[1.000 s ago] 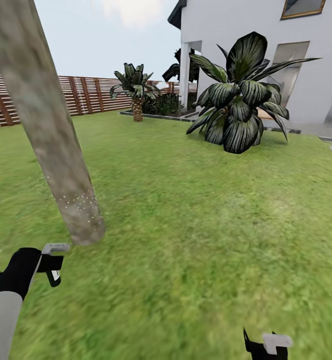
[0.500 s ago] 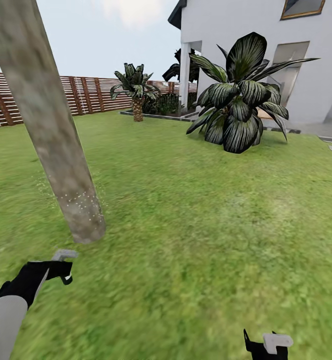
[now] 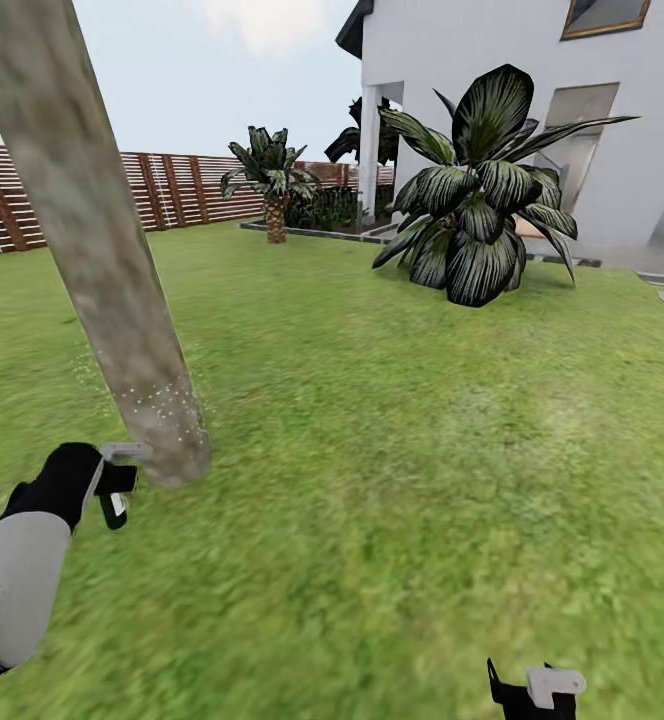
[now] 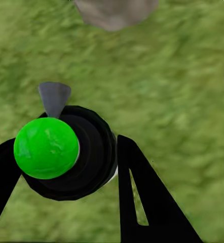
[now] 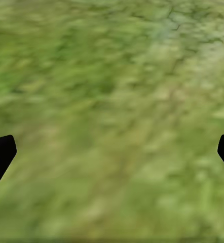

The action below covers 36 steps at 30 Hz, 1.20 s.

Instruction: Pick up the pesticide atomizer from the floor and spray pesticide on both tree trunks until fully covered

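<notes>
- The tree trunk (image 3: pixel 92 250) leans across the lawn (image 3: pixel 392 450), with pale speckles near its flared base.
- The left gripper (image 3: pixel 112 480) sits just beside that base, its fingers (image 4: pixel 142 197) clamped around the pesticide atomizer (image 4: pixel 66 152), which has a green top and a grey nozzle.
- Beyond the trunk stand a short palm (image 3: pixel 270 175), a broad-leaved shrub (image 3: pixel 482 190), the wooden fence (image 3: pixel 172 185) and a white house (image 3: pixel 572 80).
- The right gripper (image 5: pixel 112 152) hangs over bare grass, well apart from the trunk, fingers spread and holding nothing.
</notes>
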Motion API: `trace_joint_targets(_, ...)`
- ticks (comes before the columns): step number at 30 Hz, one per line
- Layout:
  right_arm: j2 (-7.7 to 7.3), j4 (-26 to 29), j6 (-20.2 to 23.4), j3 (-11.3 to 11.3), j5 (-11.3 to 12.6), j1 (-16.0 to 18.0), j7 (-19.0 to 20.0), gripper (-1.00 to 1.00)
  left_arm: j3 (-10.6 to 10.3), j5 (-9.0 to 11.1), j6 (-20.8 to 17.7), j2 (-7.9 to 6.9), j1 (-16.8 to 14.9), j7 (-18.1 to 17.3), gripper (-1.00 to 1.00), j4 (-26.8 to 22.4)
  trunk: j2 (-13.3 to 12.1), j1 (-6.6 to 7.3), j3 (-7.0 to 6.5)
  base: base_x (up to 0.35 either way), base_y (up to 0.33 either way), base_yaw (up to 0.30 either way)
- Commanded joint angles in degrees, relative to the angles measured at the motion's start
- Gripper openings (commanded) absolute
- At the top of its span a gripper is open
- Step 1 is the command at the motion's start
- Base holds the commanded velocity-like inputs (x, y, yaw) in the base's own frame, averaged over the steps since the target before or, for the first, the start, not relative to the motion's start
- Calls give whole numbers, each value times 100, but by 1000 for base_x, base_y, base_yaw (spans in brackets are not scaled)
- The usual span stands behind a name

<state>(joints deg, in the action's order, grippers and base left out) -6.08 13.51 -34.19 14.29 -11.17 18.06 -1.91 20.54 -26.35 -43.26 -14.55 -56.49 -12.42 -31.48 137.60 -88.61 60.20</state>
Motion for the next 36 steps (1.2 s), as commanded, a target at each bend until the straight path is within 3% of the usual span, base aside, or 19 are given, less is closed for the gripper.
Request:
trace_joint_targets(1, 2, -6, -18, 30, -60, 4, -20, 100, 42, -45, -21, -56, -7, -47, -100, -21, 2, 1, 5, 0, 0, 0)
trace_joint_targets(3, 2, -6, -18, 29, -60, 5, -16, 100, 58, -27, -24, -334, 8, -55, -100, -95, 2, 1, 5, 0, 0, 0)
trace_joint_targets(5, 6, -11, -18, 24, -62, 4, -13, 100, 61, -10, -13, -472, 27, -85, -100, -119, 2, 1, 5, 0, 0, 0)
trace_joint_targets(10, 17, -11, -11, -2, -100, 4, 3, 100, -12, -2, 226, -522, 251, -319, -100, -56, 2, 1, 5, 0, 0, 0)
trace_joint_targets(12, 24, 11, -1, -204, -250, 7, 33, 100, -268, -25, 944, -530, 663, -1064, -100, -43, 2, 1, 5, 0, 0, 0)
trace_joint_targets(15, 33, 335, 22, -938, -858, 9, 246, 100, -1074, -169, 2367, -582, 1120, -2642, -100, -20, 2, 1, 5, 0, 0, 0)
trace_joint_targets(16, 34, 478, 40, -1088, -1002, 20, 368, 100, -1218, -234, 2680, -589, 1203, -2972, -100, -15, 2, 1, 5, 0, 0, 0)
trace_joint_targets(18, 36, 907, 244, -1300, -1218, 119, 1168, 100, -1510, -564, 3456, -585, 1344, -3824, -100, 7, 2, 1, 5, 0, 0, 0)
trace_joint_targets(19, 36, 1044, 366, -1328, -1247, 188, 1567, 100, -1612, -712, 3674, -582, 1362, -4073, -100, 29, 2, 1, 5, 0, 0, 0)
trace_joint_targets(21, 31, 1399, 792, -1358, -1280, 435, 2893, 100, -1837, -1085, 4193, -552, 1387, -4679, -100, 84, 2, 1, 5, 0, 0, 0)
trace_joint_targets(23, 29, 1592, 995, -1363, -1286, 613, 3643, 100, -1957, -1205, 4365, -526, 1392, -4918, -100, 101, 2, 1, 5, 0, 0, 0)
trace_joint_targets(24, 29, 1745, 1075, -1365, -1288, 733, 4024, 100, -2144, -1253, 4423, -496, 1394, -5039, -100, 108, 2, 1, 5, 0, 0, 0)
trace_joint_targets(26, 25, 1934, 1141, -1367, -1295, 864, 4405, 100, -2561, -1286, 4455, -427, 1392, -5144, -100, 110, 2, 1, 5, 0, 0, 0)
trace_joint_targets(27, 22, 2008, 1174, -1368, -1298, 963, 4685, 100, -2868, -1291, 4447, -356, 1380, -5177, -100, 108, 2, 1, 5, 0, 0, 0)
trace_joint_targets(28, 20, 2035, 1234, -1368, -1299, 1041, 4945, 100, -3017, -1294, 4439, -295, 1371, -5189, -100, 107, 2, 1, 5, 0, 0, 0)
trace_joint_targets(31, 24, 2077, 1378, -1371, -1295, 1130, 5390, 100, -3158, -1301, 4428, -164, 1357, -5198, -100, 107, 2, 1, 5, 0, 0, 0)
trace_joint_targets(34, 44, 2107, 1418, -1383, -1292, 1150, 5527, 100, -3227, -1308, 4424, -63, 1347, -5224, -100, 107, 2, 1, 5, 0, 0, 0)
trace_joint_targets(36, 116, 2196, 1427, -1390, -1291, 1154, 5663, 100, -3396, -1324, 4421, 37, 1344, -5238, -100, 107, 2, 1, 5, 0, 0, 0)
